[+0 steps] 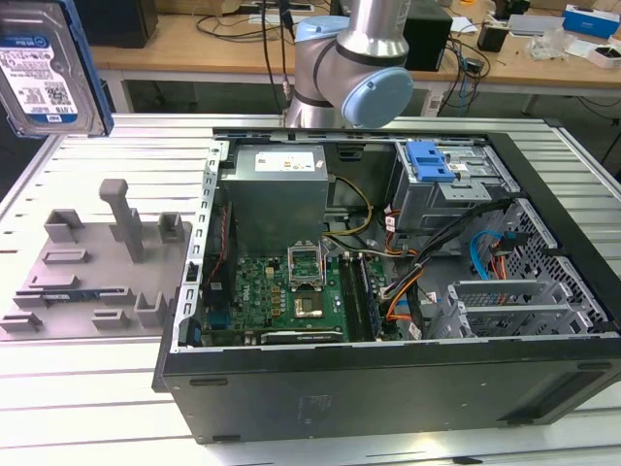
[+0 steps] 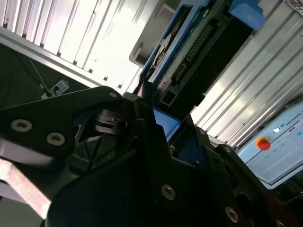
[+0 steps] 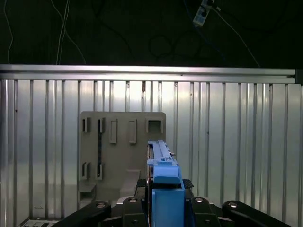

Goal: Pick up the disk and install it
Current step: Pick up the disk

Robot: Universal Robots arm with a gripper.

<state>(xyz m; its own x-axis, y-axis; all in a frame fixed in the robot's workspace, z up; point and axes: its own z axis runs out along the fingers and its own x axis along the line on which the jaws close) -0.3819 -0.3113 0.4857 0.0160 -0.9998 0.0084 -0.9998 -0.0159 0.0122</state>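
The disk (image 1: 44, 73), a silver drive with a white-and-blue label in a bright blue bracket, hangs in the air at the exterior view's upper left, above the slatted table. In the first wrist view the disk (image 3: 163, 163) is edge-on, and my gripper (image 3: 165, 201) is shut on its blue bracket from both sides. In the second wrist view the disk (image 2: 199, 52) shows its circuit-board side and connector, sticking out beyond my gripper (image 2: 165, 125). The black fingers (image 2: 144, 118) press against the blue frame.
A grey holder plate (image 1: 87, 272) with upright pegs lies on the table below the disk, also the holder plate (image 3: 123, 142) in the first wrist view. The open computer case (image 1: 388, 379) fills the exterior view's right, with a blue clip (image 1: 429, 160) on its drive cage. The arm's joint (image 1: 359, 58) stands behind the case.
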